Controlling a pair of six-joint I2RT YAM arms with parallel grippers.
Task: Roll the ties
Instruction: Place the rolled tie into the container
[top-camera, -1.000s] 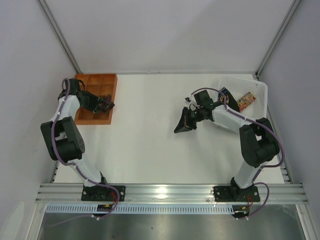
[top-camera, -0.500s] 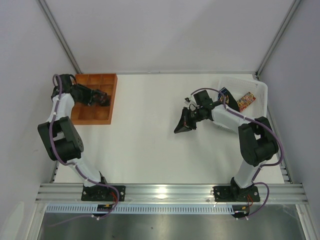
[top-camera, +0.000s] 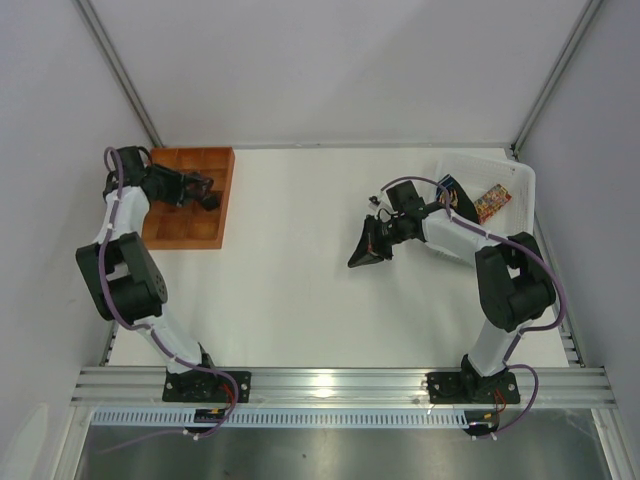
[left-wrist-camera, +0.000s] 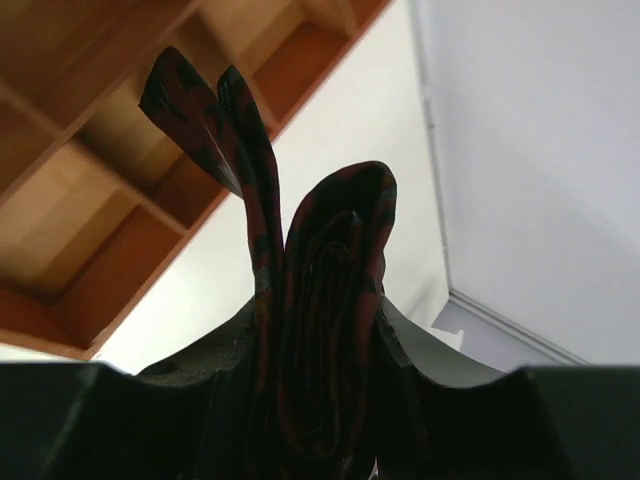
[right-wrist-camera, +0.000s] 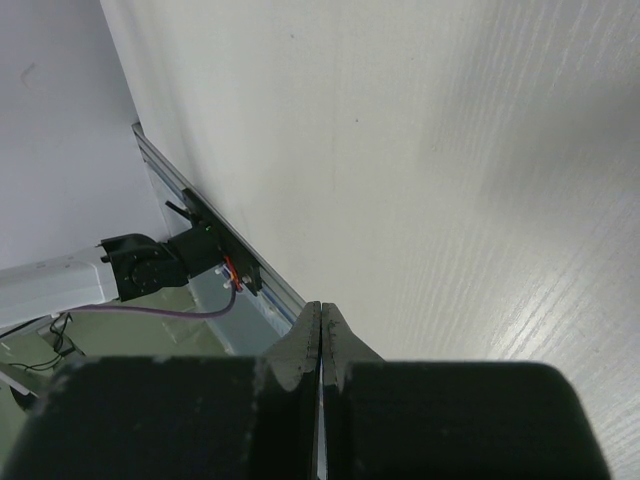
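My left fingers (left-wrist-camera: 410, 350) clamp the rolled tie (left-wrist-camera: 335, 290); lower it squarely into the tray (left-wrist-camera: 60, 230) compartment apparently below. My right fingers (right-wrist-camera: 300, 345) meet, empty.

Orange wooden tray (top-camera: 195, 232) flat at the far left corner of the white tabletop (top-camera: 300, 290), split into square compartments by thin dividers. Seen close from the left wrist, same tray (left-wrist-camera: 80, 230) with bare wooden floors in its cells, tabletop (left-wrist-camera: 360, 150) beyond its edge. White mesh basket (top-camera: 525, 180) at the far right corner. Ribbed aluminium rail (top-camera: 340, 385) along the near edge. Plain grey walls around.
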